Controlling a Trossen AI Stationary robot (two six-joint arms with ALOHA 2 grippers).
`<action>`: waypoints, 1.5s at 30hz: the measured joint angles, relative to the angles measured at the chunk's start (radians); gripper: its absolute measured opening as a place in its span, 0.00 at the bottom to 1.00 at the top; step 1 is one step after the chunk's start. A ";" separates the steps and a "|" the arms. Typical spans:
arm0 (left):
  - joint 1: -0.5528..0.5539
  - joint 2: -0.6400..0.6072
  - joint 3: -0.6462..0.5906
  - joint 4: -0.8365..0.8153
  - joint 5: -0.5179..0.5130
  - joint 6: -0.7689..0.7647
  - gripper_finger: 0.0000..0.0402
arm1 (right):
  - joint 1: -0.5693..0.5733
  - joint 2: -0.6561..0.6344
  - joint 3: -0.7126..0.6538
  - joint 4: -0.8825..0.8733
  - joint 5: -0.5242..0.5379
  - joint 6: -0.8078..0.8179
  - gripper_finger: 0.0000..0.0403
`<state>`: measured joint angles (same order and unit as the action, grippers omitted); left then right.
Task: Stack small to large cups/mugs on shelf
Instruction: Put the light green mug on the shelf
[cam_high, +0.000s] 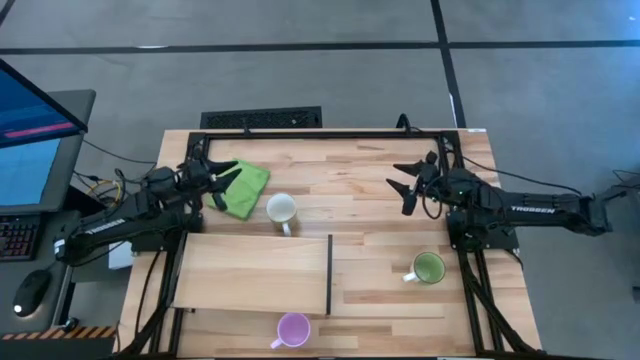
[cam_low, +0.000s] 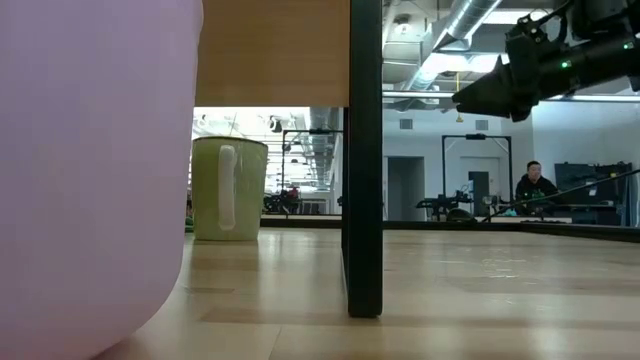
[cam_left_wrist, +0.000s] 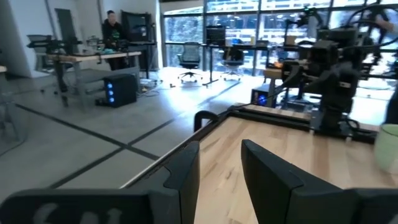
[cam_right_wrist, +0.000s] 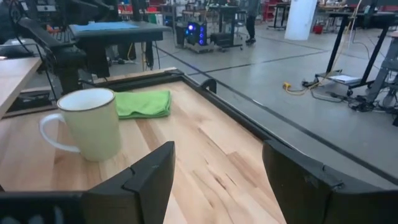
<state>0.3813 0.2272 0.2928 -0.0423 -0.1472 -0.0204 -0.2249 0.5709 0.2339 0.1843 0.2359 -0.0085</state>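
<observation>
The white mug (cam_high: 282, 210) stands upright on the tabletop just beyond the shelf's far edge, with its handle toward the near side. It also shows in the right wrist view (cam_right_wrist: 90, 121) and, under the shelf, in the low view (cam_low: 228, 188). The green mug (cam_high: 428, 268) stands right of the shelf. The purple mug (cam_high: 293, 330) stands at the table's near edge and fills the left of the low view (cam_low: 90, 170). The shelf (cam_high: 255, 272) is a pale board with a dark strip (cam_high: 329, 274) on its right end. My left gripper (cam_high: 214, 184) is open beside a green cloth. My right gripper (cam_high: 405, 186) is open, in the air right of the white mug.
A folded green cloth (cam_high: 245, 188) lies at the far left, by my left gripper's fingers. A dark frame rail (cam_high: 330, 133) runs along the table's far edge. Bare tabletop lies between the white mug and my right gripper. A person sits in the room beyond (cam_low: 535, 185).
</observation>
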 joint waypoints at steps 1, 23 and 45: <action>0.000 0.000 0.000 0.000 -0.008 0.000 0.27 | 0.000 0.000 0.000 0.000 0.000 -0.006 0.66; 0.000 0.000 0.000 0.007 -0.174 -0.124 0.45 | 0.000 0.000 0.000 -0.003 0.000 -0.045 0.66; 0.000 0.000 0.000 0.003 -0.147 -0.091 0.48 | 0.000 0.000 0.000 -0.006 0.000 -0.045 0.66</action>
<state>0.3813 0.2276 0.2928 -0.0395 -0.2939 -0.1114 -0.2249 0.5709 0.2340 0.1784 0.2359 -0.0536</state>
